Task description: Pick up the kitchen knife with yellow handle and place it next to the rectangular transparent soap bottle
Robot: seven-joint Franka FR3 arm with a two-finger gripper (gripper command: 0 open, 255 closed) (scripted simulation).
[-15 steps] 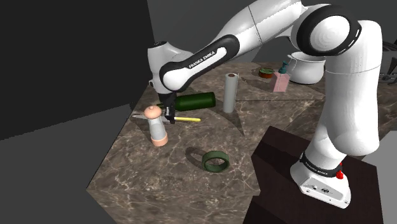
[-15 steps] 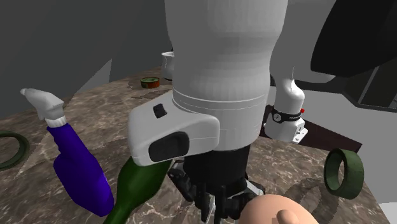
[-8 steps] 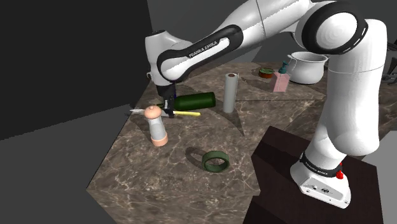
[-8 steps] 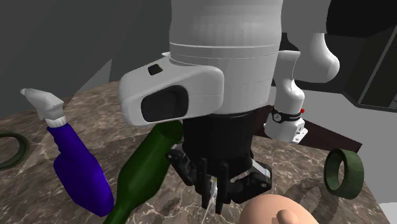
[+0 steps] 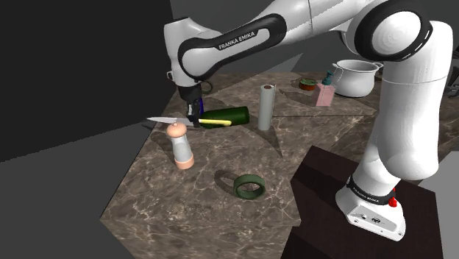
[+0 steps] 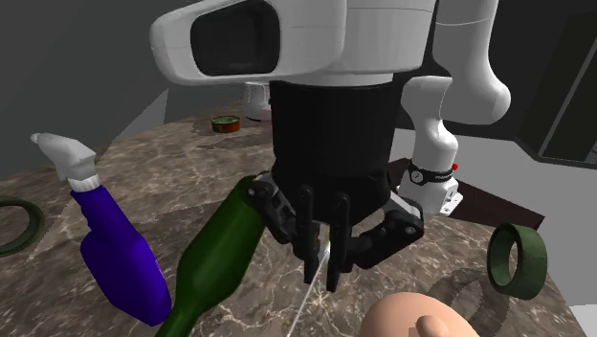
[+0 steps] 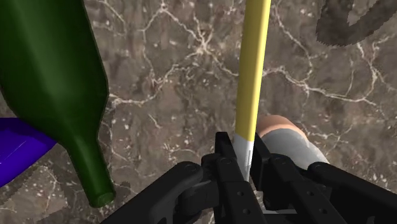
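Note:
My gripper (image 5: 194, 120) is shut on the kitchen knife, clasping it where the yellow handle (image 5: 215, 121) meets the grey blade (image 5: 165, 121). The knife hangs level above the marble table, behind the peach-topped grinder (image 5: 181, 146) and just in front of the lying green bottle (image 5: 229, 115). In the wrist view the yellow handle (image 7: 254, 70) runs straight out from my gripper (image 7: 242, 151). From the second exterior view my gripper (image 6: 322, 273) holds the thin blade (image 6: 308, 297) pointing down towards the camera. The pinkish rectangular soap bottle (image 5: 324, 94) with a teal pump stands far back on the table.
A grey upright cylinder (image 5: 265, 107) stands beside the green bottle. A green ring (image 5: 249, 186) lies near the table's front. A blue spray bottle (image 6: 117, 254) stands beside the green bottle (image 6: 218, 260). A white pot (image 5: 358, 78) and a small can (image 5: 306, 84) flank the soap bottle.
The gripper has risen from the table with the knife clasped in it; the knife has left the marble and now hangs behind the grinder.

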